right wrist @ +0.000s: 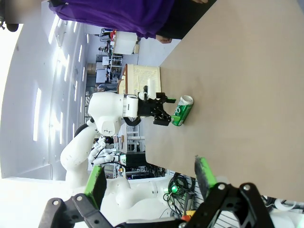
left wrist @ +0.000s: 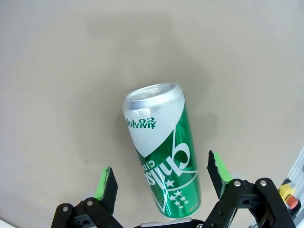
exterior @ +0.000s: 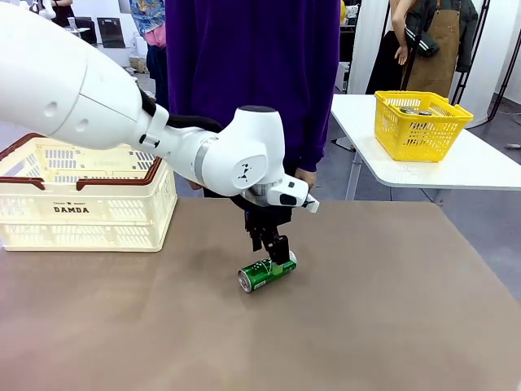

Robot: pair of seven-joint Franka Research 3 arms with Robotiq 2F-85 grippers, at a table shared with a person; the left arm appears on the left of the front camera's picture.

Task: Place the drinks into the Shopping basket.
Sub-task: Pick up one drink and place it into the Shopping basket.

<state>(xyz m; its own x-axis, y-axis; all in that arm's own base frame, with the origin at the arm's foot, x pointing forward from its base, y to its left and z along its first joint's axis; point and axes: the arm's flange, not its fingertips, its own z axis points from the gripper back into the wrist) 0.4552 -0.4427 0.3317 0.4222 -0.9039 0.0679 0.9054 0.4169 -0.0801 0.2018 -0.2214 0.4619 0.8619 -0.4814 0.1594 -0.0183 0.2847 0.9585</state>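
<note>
Green drink can (exterior: 266,274): a smooth metal cylinder with silver ends and white lettering, lying on its side near the middle of the matte brown surface (exterior: 391,326). The left hand (exterior: 279,251) straddles it, black fingers and green pads spread wide and clear of the can, hiding its far end. The right hand (right wrist: 151,178) is likewise wide and empty. The perforated cream, brown-rimmed Shopping basket (exterior: 81,208) sits well apart, partly covered by the left arm.
</note>
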